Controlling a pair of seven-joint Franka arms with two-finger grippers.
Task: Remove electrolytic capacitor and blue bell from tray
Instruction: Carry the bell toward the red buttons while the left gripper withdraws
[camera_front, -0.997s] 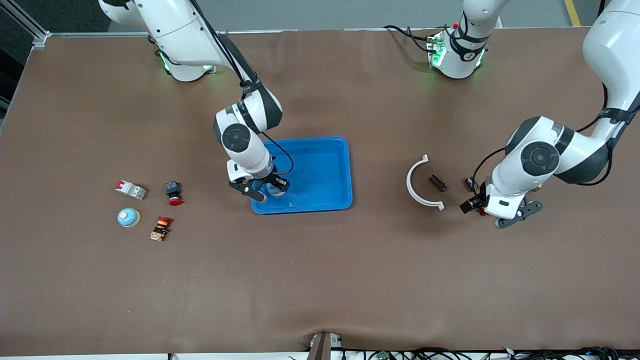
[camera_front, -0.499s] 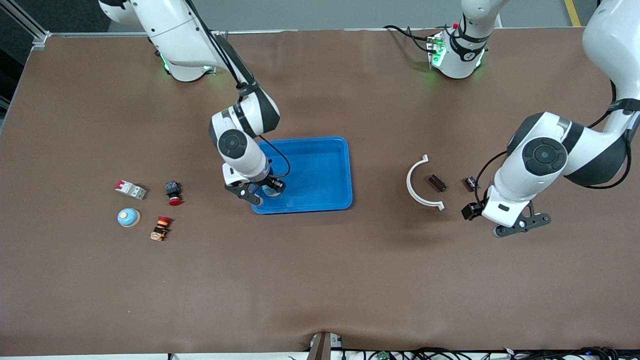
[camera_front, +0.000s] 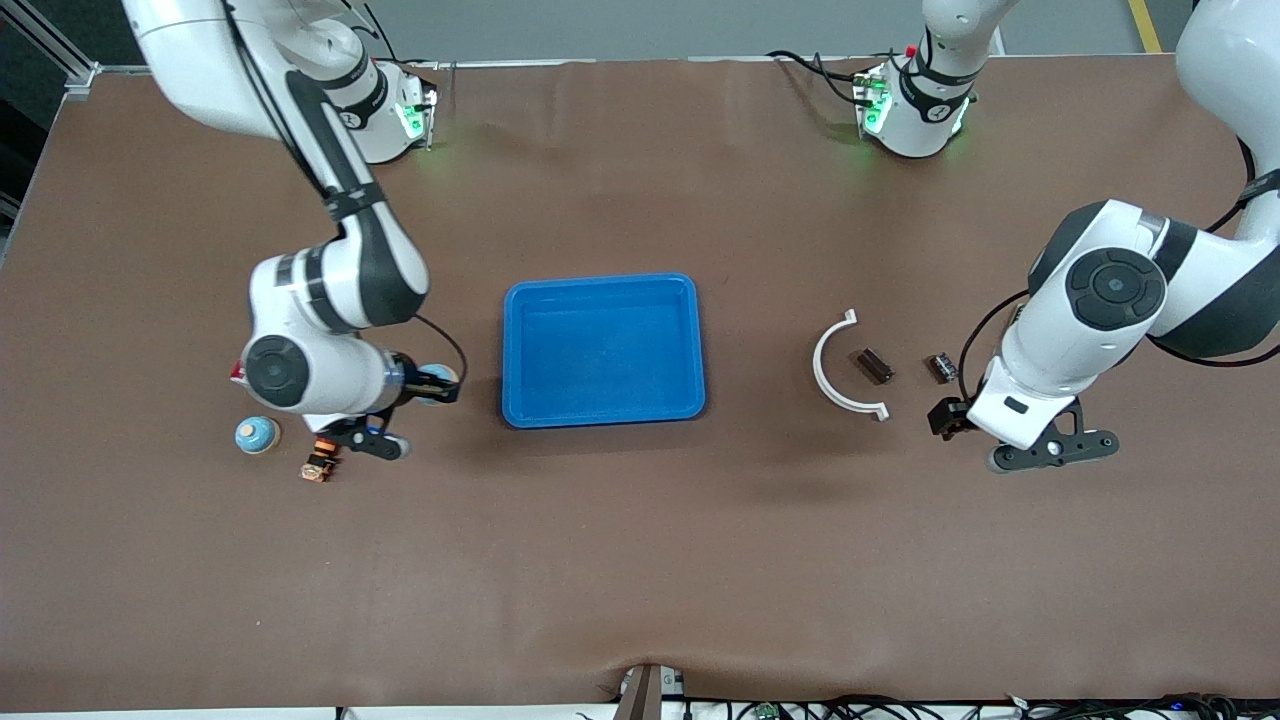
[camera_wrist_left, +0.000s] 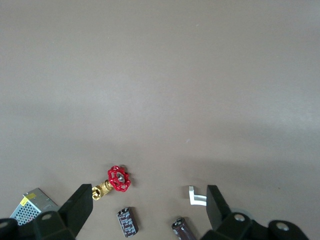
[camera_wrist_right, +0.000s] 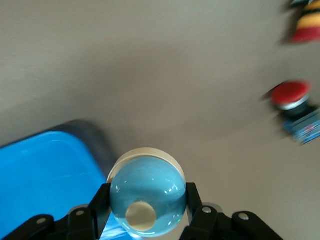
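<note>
My right gripper (camera_front: 435, 386) is shut on a light blue bell (camera_front: 438, 376) with a cream button (camera_wrist_right: 147, 200). It holds the bell over the table between the blue tray (camera_front: 600, 412) and the small parts at the right arm's end. A second blue bell (camera_front: 258, 434) sits on the table there. My left gripper (camera_front: 1000, 425) is open and empty (camera_wrist_left: 145, 207), over the table beside two dark capacitors (camera_front: 875, 365) (camera_front: 941, 367). Both capacitors show in the left wrist view (camera_wrist_left: 127, 222) (camera_wrist_left: 182, 228).
A white curved bracket (camera_front: 840, 370) lies beside the capacitors. A red-handled brass valve (camera_wrist_left: 117, 179) and a metal box (camera_wrist_left: 34, 204) lie near the left gripper. A striped red, orange and black part and a red button (camera_wrist_right: 292, 95) lie near the second bell.
My right arm has swung out of the tray toward its own end of the table, carrying the blue bell. My left gripper has shifted slightly away from the capacitors.
</note>
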